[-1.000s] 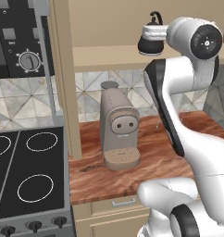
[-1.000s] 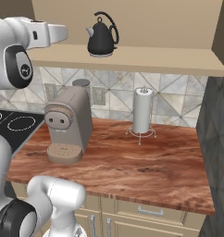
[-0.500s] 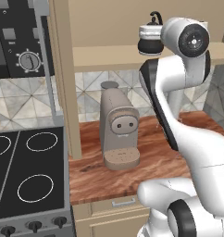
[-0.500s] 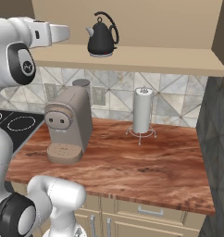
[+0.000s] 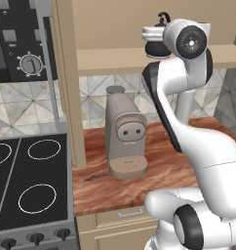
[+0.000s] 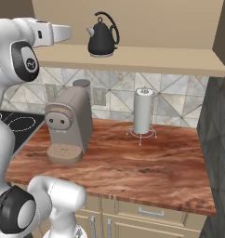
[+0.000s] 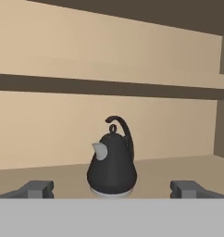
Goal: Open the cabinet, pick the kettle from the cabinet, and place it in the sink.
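In the left base view, a black stovetop with white ring markings (image 5: 29,195) occupies the lower left, below a dark control panel with a round dial (image 5: 28,63). A beige wooden wall cabinet (image 5: 66,83) stands open, its side panel rising beside the stove and its tan inner shelf running to the right. Below the shelf, a tall taupe coffee machine (image 5: 125,134) stands on the reddish wood countertop (image 5: 105,188), against a grey tiled backsplash with a triangle pattern (image 5: 93,105). The white arm rises from the lower right, with its hand raised to shelf level.

In the right base view, the white hand reaches in from the left at shelf height, pointing toward the small glossy black dome-shaped kettle (image 6: 102,37). The kettle stands upright on the cabinet shelf, spout toward the hand, looped handle on the far side, and apart from the hand. Below the shelf, the coffee machine stands at the left of the countertop and a white paper-towel roll on a wire stand (image 6: 142,114) stands further right, well apart from it. Beige lower drawer fronts with silver handles (image 6: 147,216) run under the countertop edge.

In the hand view, the gripper (image 7: 111,190) has its jaws spread wide, one dark fingertip (image 7: 37,189) at the left and the other at the right. The kettle sits centred between them, farther back on the shelf, touching neither, spout to the left.
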